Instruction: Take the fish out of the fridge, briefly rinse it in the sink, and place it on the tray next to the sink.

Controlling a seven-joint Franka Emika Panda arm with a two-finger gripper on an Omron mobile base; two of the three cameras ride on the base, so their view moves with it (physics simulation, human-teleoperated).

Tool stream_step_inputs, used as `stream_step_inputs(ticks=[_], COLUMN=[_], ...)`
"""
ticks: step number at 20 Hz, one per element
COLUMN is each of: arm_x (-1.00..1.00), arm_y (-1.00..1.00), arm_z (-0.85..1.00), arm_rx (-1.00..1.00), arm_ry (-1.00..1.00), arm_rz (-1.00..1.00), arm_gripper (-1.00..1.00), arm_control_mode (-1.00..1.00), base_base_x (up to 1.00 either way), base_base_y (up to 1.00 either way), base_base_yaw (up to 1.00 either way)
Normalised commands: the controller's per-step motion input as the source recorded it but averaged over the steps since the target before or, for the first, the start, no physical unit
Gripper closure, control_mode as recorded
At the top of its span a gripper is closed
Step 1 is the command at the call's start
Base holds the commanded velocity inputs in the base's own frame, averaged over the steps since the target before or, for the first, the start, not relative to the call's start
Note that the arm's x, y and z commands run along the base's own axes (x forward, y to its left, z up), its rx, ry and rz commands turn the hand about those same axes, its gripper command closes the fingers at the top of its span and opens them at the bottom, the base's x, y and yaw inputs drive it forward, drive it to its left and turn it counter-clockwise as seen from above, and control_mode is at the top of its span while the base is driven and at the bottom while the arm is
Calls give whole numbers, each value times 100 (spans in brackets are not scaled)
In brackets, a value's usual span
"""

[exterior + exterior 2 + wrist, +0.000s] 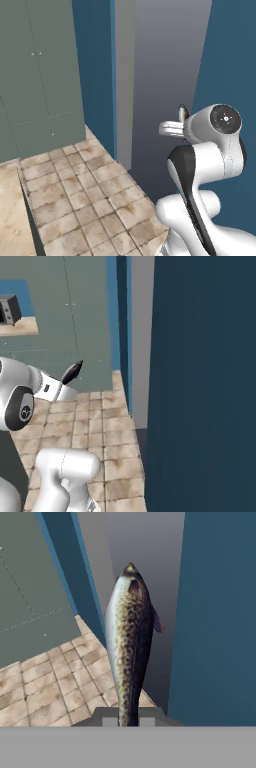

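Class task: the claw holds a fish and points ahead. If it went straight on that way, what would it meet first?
Probably the grey panel past the fish clamped in the claw, between the blue walls; depth is unclear.

fish (131, 647) silver-grey w/ dark speckled back, pale belly; floor tiles (85, 195) beige; cupboards (40, 75) grey-green; walls (220, 612) blue.

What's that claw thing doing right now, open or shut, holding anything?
Gripper: shut on the fish, which sticks straight out from between its fingertips.
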Motion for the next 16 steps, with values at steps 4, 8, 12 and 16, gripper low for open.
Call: stream_step_inputs(ticks=[4, 8, 12, 16], arm_x=[0, 0, 0, 0], arm_y=[0, 0, 0, 0], arm_z=[0, 0, 0, 0], arm_rx=[0, 0, 0, 0], arm_ry=[0, 0, 0, 0], arm_rz=[0, 0, 0, 0], arm_gripper=[100, 100, 100, 100], arm_control_mode=[100, 100, 100, 100], base_base_x=[100, 100, 100, 100], base_base_y=[0, 0, 3, 4], base_base_yaw=[37, 30, 27, 25])
